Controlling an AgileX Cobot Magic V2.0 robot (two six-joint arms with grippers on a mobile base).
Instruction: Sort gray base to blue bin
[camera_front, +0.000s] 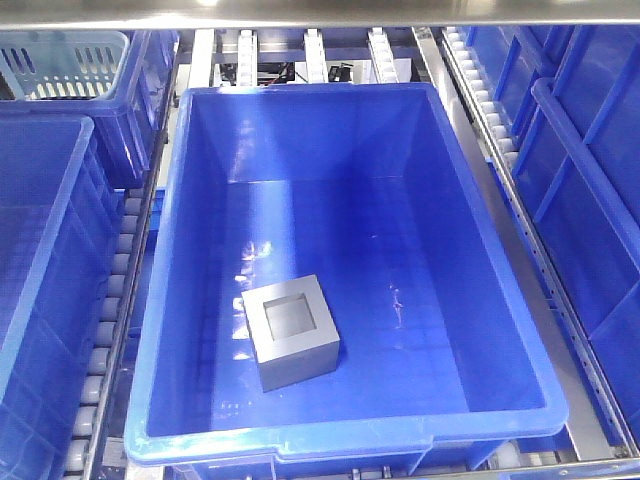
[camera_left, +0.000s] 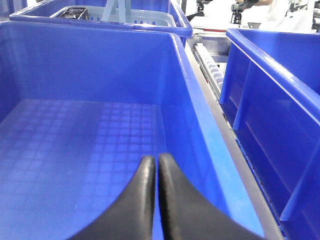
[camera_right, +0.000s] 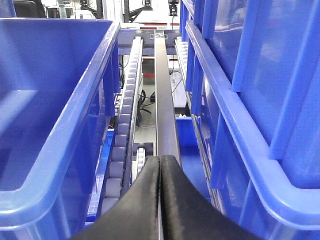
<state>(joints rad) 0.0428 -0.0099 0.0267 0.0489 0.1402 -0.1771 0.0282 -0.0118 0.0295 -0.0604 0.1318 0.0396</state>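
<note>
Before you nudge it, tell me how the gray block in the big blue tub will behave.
The gray base looks rigid, with flat faces, so it will probably slide rather than roll. It sits squat on the blue bin floor, recess up, so tipping seems unlikely. Its smooth sides may be slippery to grip.

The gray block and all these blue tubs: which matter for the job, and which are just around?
Job: gray base, lying in the blue bin.
Just around: pale-blue basket, neighbouring blue tubs, roller rails.

Roller conveyor racks (camera_right: 121, 135), bright overhead light.
</note>
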